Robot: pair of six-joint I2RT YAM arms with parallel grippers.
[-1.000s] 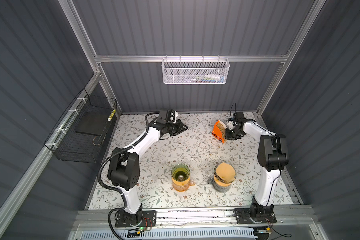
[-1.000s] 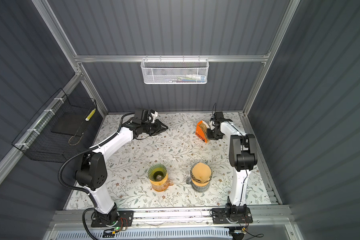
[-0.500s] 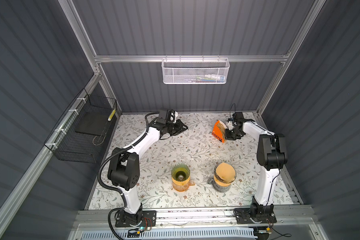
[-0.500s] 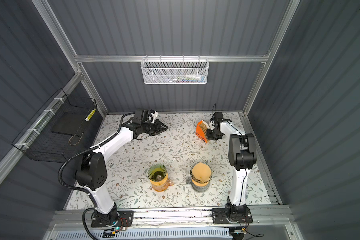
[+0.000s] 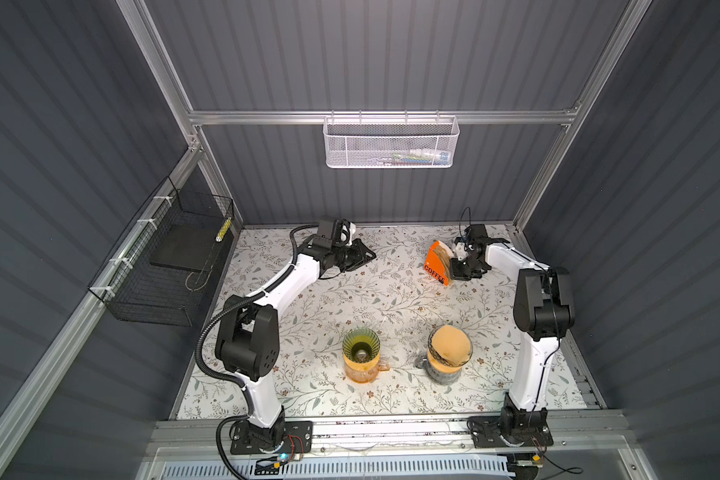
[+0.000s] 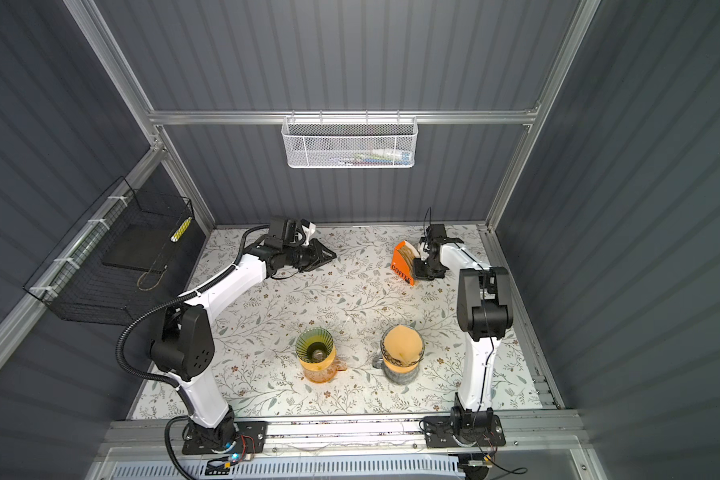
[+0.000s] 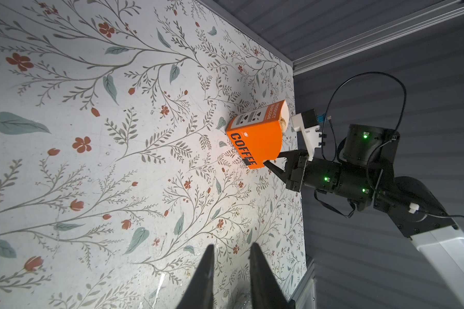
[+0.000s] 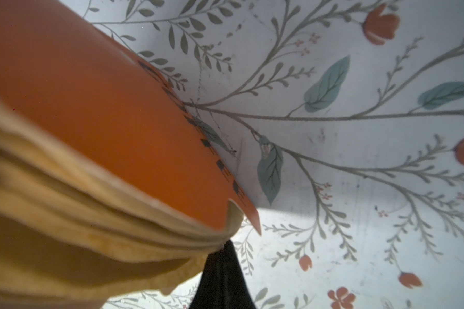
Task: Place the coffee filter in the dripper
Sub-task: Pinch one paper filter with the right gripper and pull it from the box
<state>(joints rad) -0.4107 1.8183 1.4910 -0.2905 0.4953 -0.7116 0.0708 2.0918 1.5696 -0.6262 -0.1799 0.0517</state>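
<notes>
Tan coffee filters (image 8: 65, 227) sit stacked in the orange COFFEE box (image 7: 257, 141), where the right tool (image 8: 223, 251) is pressed together on the stack's corner. The left tool (image 7: 232, 245), slightly spread and holding nothing, faces the box from well apart on the floral table (image 5: 308, 299); the green dripper (image 5: 361, 344) stands well clear of the box.

My brown paper filters (image 8: 97, 240) sit as a fanned stack in an orange box (image 5: 436, 262) lettered COFFEE, standing near the back on my right. My right gripper (image 7: 272, 158) is closed at the stack's lower corner. Nearer the front, 1 green ribbed dripper (image 5: 361, 348) sits empty on an amber cup (image 5: 362, 372). Just beside it, the other dripper (image 5: 432, 353) already holds a tan filter (image 5: 449, 343).
</notes>
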